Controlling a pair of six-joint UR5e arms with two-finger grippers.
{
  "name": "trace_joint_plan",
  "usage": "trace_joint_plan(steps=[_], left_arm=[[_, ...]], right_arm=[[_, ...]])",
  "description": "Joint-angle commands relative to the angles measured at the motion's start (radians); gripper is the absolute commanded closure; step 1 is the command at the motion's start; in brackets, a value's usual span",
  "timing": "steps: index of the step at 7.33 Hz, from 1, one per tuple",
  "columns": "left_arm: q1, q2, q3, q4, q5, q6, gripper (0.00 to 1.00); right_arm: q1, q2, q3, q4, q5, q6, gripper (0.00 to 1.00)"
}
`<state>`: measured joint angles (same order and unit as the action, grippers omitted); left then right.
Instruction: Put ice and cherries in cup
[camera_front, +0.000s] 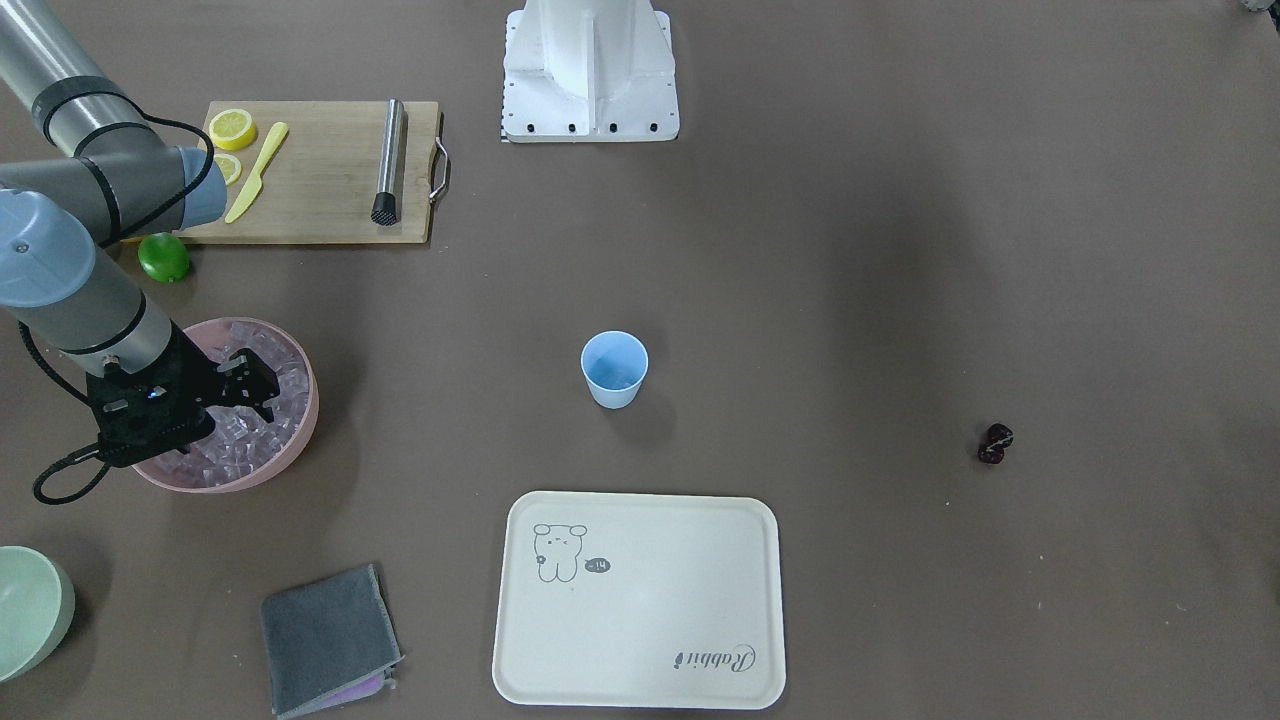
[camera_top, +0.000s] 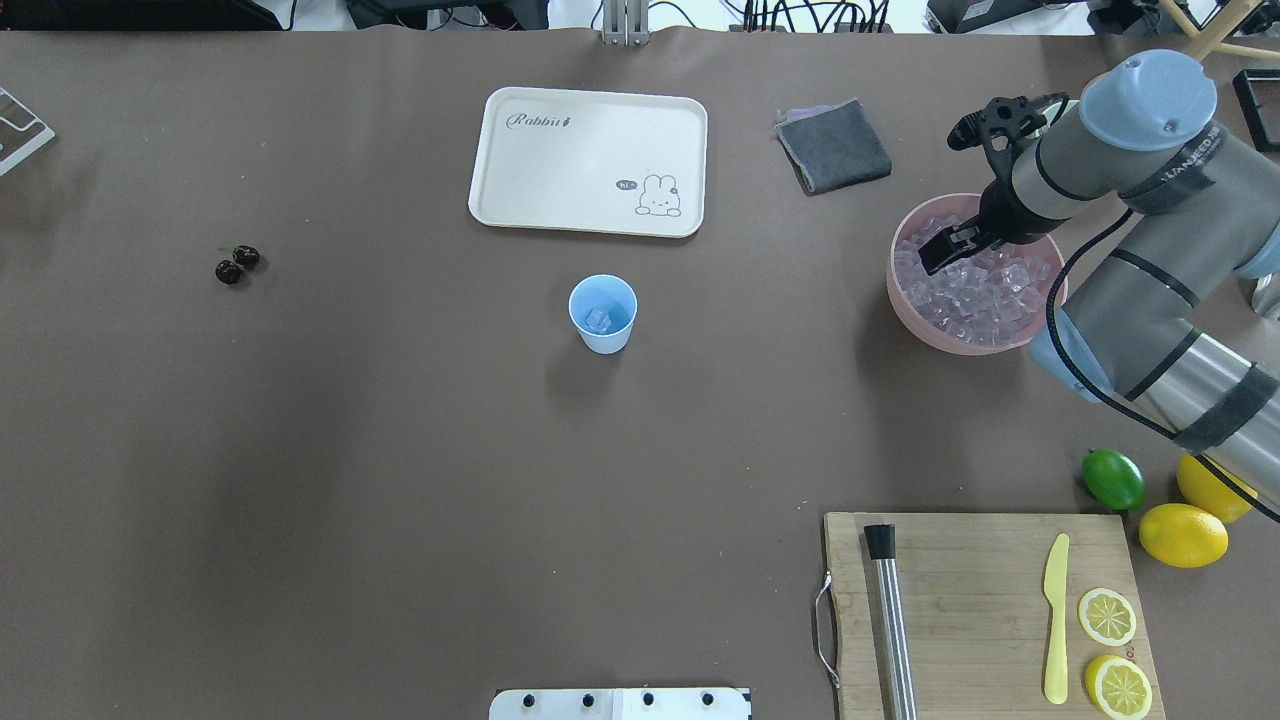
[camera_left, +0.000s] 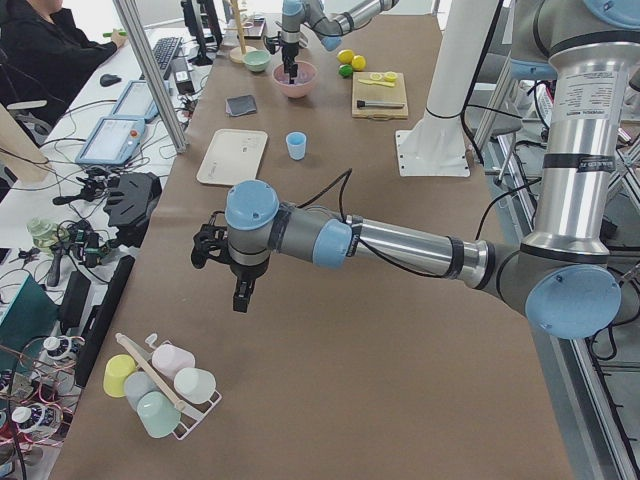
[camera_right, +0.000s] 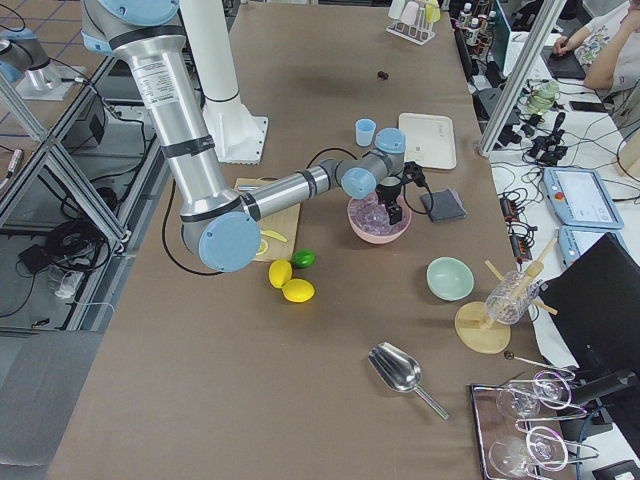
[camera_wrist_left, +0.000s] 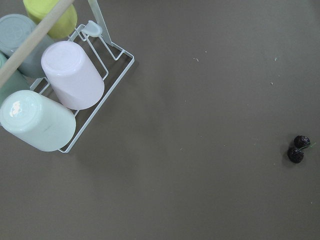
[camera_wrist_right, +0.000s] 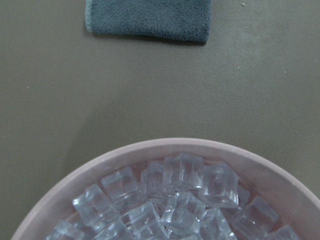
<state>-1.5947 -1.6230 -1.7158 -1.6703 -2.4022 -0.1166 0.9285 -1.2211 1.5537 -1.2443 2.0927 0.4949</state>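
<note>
The right gripper is down in the round pink bowl of small clear ice cubes. I cannot tell if its fingers are open or holding ice.

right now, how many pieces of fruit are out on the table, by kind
whole lemons: 2
lime: 1
lemon slices: 2
cherries: 2
total: 7
</note>
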Motion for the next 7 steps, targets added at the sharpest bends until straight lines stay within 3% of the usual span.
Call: trace_joint_plan(steps=[1,7], left_arm=[[0.001,-0.002,0.013,-0.011,0.000,-0.002,0.02],[0.002,-0.005,0.031,-0.048,0.000,-0.002,0.02]], right_arm=[[0.004,-0.003,0.009,-0.006,0.013,-0.002,0.13],[0.001,-0.046,0.039,-0.012,0.012,0.007,0.14]])
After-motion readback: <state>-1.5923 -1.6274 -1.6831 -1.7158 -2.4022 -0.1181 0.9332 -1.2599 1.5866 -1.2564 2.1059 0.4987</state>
